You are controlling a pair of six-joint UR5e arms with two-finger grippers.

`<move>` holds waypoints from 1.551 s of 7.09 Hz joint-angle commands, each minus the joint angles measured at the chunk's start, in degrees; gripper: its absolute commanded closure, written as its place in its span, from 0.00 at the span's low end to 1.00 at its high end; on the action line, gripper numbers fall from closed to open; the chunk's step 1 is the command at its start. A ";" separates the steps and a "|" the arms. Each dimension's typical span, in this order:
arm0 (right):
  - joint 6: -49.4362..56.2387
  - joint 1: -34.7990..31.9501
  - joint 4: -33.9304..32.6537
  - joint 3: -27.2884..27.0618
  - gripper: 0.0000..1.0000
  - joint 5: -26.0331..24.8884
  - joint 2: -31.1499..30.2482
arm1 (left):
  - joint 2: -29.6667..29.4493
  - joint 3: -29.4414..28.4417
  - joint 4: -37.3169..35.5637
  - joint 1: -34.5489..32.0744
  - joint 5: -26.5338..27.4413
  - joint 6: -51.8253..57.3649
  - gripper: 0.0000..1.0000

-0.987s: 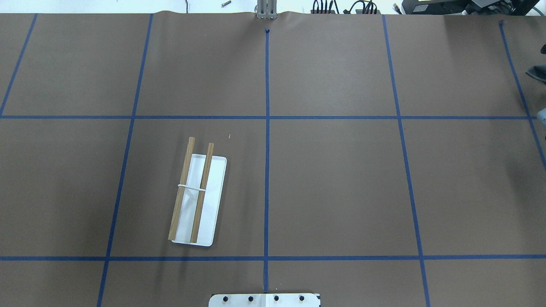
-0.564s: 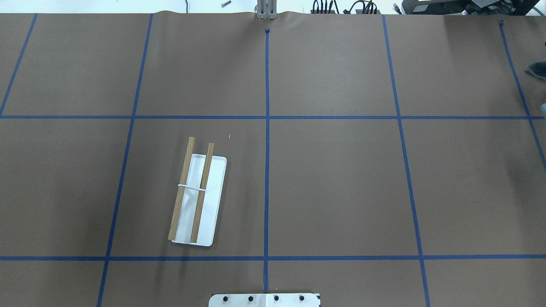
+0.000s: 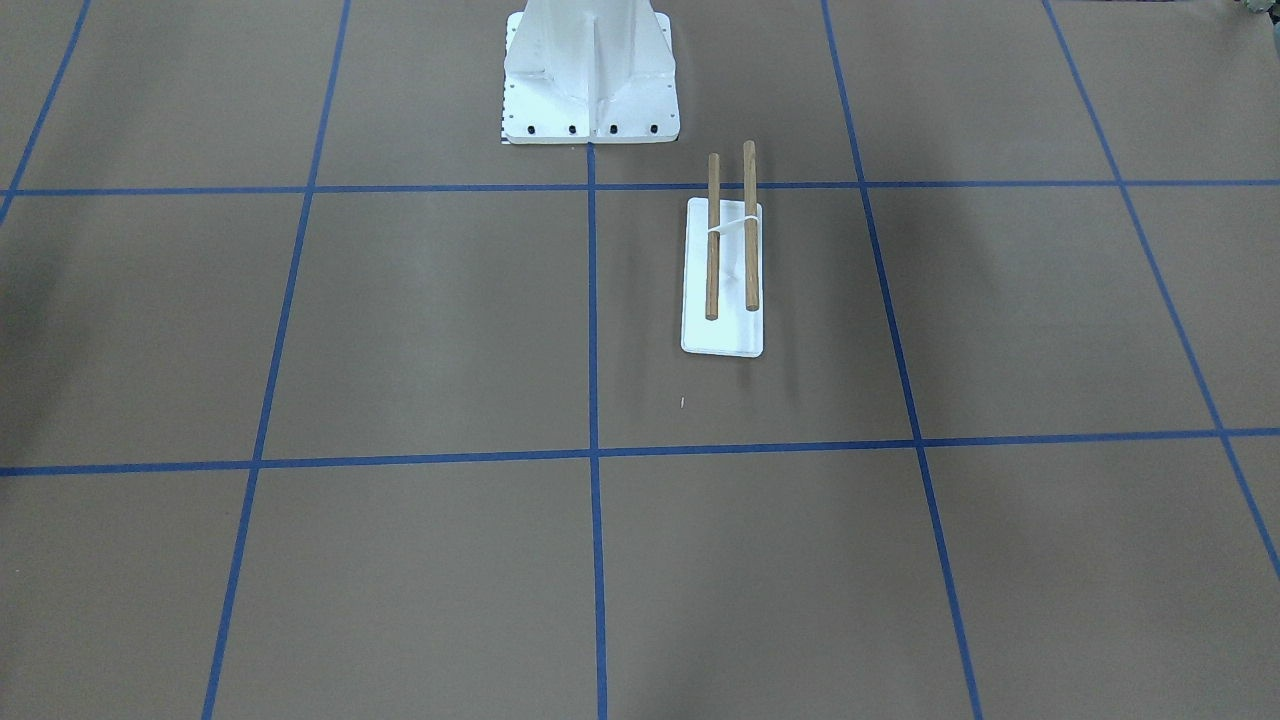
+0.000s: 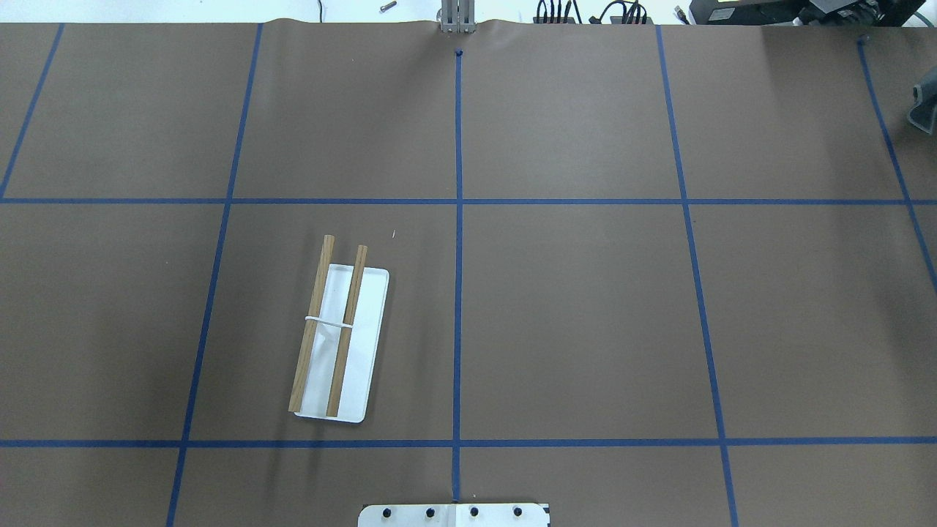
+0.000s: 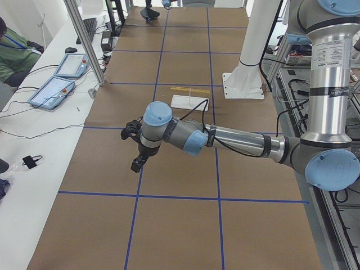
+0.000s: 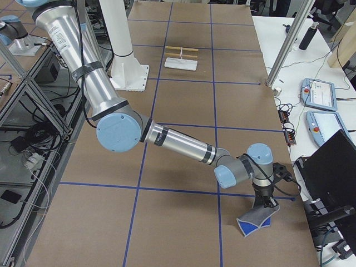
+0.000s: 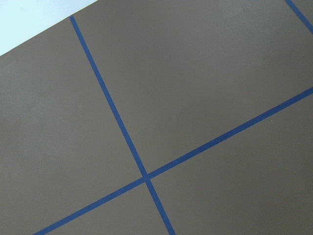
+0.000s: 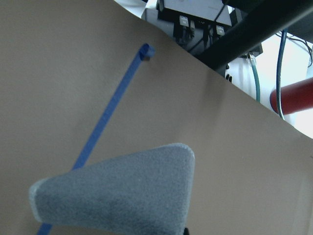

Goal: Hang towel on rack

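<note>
The rack (image 4: 337,329) has two brown wooden rods over a white base plate and stands left of the table's middle; it also shows in the front-facing view (image 3: 730,260). The towel (image 6: 257,219), grey with a blue underside, hangs under my right gripper (image 6: 266,201) at the table's far right end, its lower edge at the table. It fills the bottom of the right wrist view (image 8: 122,200) and peeks in at the overhead view's right edge (image 4: 924,106). My left gripper (image 5: 135,165) hovers over bare table far from the rack. I cannot tell whether my left gripper is open or shut; my right gripper is shut on the towel.
A white metal pedestal (image 3: 590,80) stands at the robot's side near the rack. Blue tape lines grid the brown table (image 4: 585,315). Tablets and cables lie on a white bench (image 5: 56,90) beyond the table's far edge.
The grey shape at the overhead view's right edge has moved up along that edge, away from the robot. The rack has not moved.
</note>
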State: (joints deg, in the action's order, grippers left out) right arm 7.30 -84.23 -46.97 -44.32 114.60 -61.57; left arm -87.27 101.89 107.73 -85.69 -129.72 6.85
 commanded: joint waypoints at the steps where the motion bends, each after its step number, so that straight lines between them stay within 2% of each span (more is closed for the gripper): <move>1: -3.41 1.68 -10.03 -15.89 1.00 4.64 -2.40 | 0.00 1.11 1.07 0.00 -0.01 -0.08 0.01; 2: -3.69 4.22 -10.51 -21.97 1.00 5.88 -3.72 | 0.00 0.42 5.34 0.08 -0.01 -1.22 0.01; 3: -3.61 7.20 -10.34 -28.30 1.00 6.42 -4.60 | -0.61 0.76 7.47 0.35 -0.10 -7.49 0.01; 5: -3.70 14.58 -10.07 -39.21 1.00 6.34 -4.26 | -2.27 1.02 10.04 1.92 -4.21 -13.68 0.01; 6: -7.44 18.27 -10.16 -44.05 1.00 6.25 -3.91 | -5.59 1.03 10.48 3.24 -6.14 -20.93 0.01; 7: -16.44 21.53 -10.08 -46.88 1.00 5.90 -2.51 | -8.41 0.94 12.83 6.64 -6.42 -28.83 0.01; 9: -23.95 27.16 -10.07 -53.19 1.00 3.20 -1.71 | -17.18 1.03 13.65 15.25 -5.81 -53.31 0.02; 10: -28.61 31.01 -10.25 -56.72 1.00 -1.53 -1.71 | -22.45 1.03 13.73 18.07 -5.72 -69.88 0.02; 11: -32.92 35.49 -10.51 -58.58 1.00 -8.36 -0.92 | -26.24 0.85 16.17 21.15 -3.98 -83.70 0.02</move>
State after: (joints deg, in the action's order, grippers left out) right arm -20.43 -53.56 -57.23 -99.95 112.90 -63.12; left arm -108.51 102.86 122.03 -68.25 -135.02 -60.03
